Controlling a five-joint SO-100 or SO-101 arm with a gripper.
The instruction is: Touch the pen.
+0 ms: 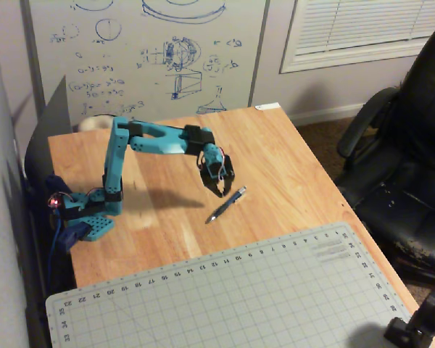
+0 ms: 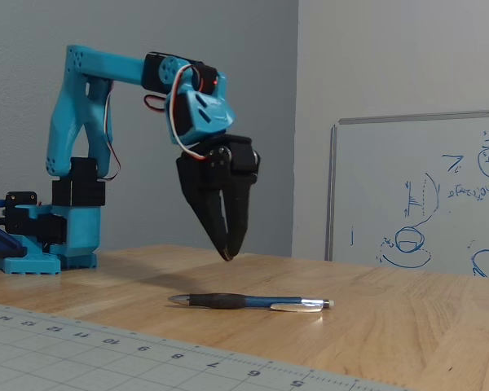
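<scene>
One slim dark blue-black ballpoint pen [image 1: 227,204] [image 2: 248,302] lies flat on the light wooden table [image 1: 290,167] [image 2: 407,326], at about five o'clock from the black two-finger gripper [image 1: 220,193] [image 2: 226,256], which hangs above it, fingers nearly together, holding nothing.
</scene>
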